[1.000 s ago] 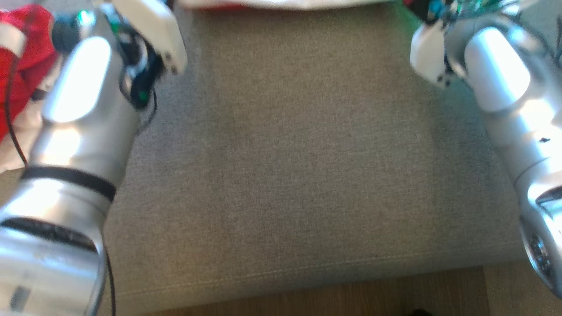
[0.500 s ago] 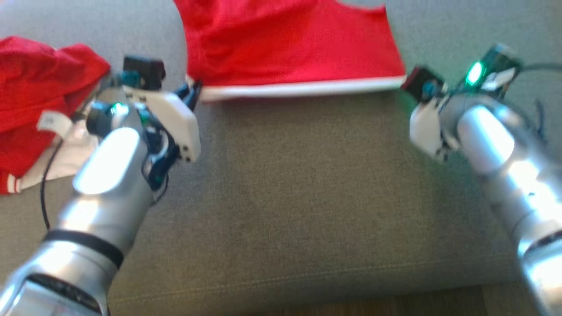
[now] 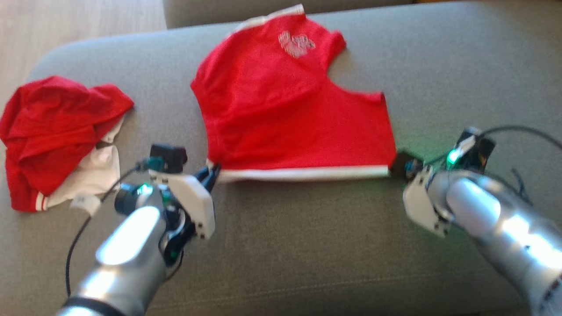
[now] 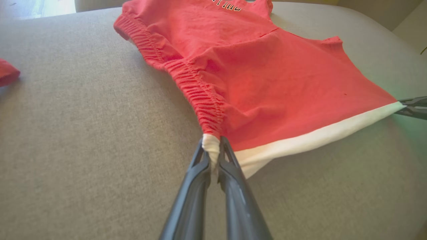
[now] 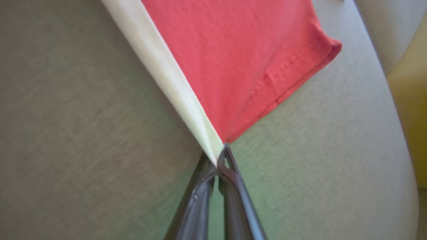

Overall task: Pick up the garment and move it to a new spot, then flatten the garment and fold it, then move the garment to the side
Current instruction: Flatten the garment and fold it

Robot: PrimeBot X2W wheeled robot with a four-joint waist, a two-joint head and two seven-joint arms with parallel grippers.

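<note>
Garment [image 3: 290,114], red shorts w/ white side stripe [image 3: 303,174], lies spread on the grey cushion [image 3: 307,245], middle of the seat, one leg far from the robot, the other's striped side edge nearest it. Left gripper [image 4: 214,156] clamped on the waistband end of the white stripe, white fabric bunched between the fingers; right gripper [image 5: 217,165] pinched tight on the leg end of the stripe, thin point of it in the tips. Stripe runs straight and taut between the two, so gripping both corners looks meant to stretch the side edge and pull the cloth flat. Judgement: flatten step, fold not begun. Elastic waistband is gathered and rippled up from the left corner, body has soft creases, so not fully flat. Arms: both forearms reach in from the near edge, well apart, left angled toward the right, right angled toward the left, fingers slanting down toward the cushion, tips pointing at the garment. Second red garment [image 3: 57,136] crumpled at far left of the cushion, apart from the work, untouched
</note>
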